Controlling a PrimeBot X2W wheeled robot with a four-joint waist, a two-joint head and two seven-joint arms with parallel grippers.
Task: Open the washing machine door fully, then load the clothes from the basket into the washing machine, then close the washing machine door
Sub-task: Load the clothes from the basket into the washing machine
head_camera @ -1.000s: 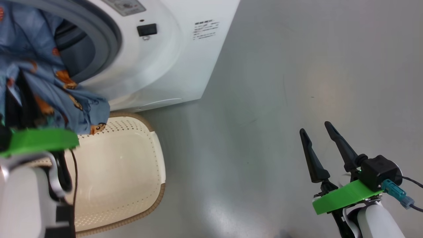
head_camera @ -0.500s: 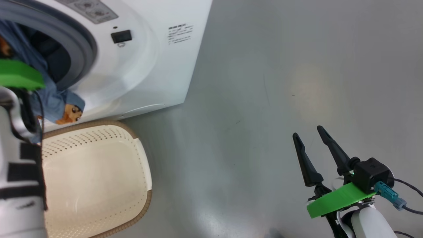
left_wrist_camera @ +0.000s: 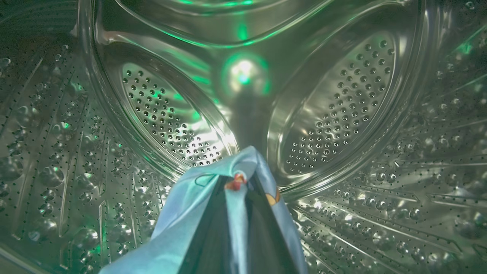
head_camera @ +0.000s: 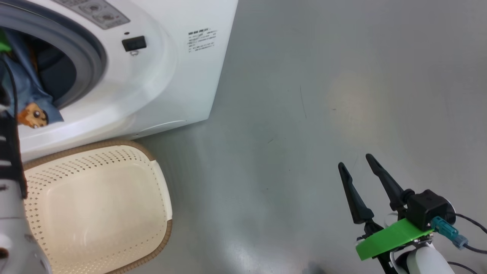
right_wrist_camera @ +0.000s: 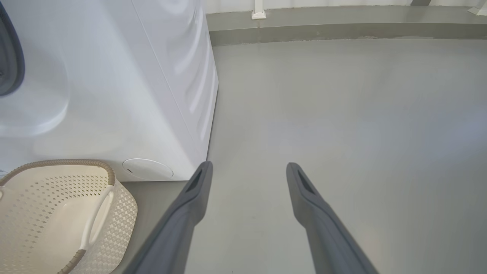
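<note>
Clothes (left_wrist_camera: 182, 217) of light blue, bear-printed fabric are pinched in the closed jaws of our left gripper (left_wrist_camera: 237, 184), held deep inside the perforated steel drum (left_wrist_camera: 342, 95) of the big white washing machine (head_camera: 171, 76). A tail droops over the grey rubber gasket (head_camera: 93, 49) and could slide out on release. Our right gripper (head_camera: 354, 161) hovers over the grey floor (head_camera: 304, 76), jaws apart and empty.

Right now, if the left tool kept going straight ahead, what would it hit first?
Probably the steel drum's back wall: the left tool, gripping the blue cloth, points at its centre. How far off is unclear.
</note>
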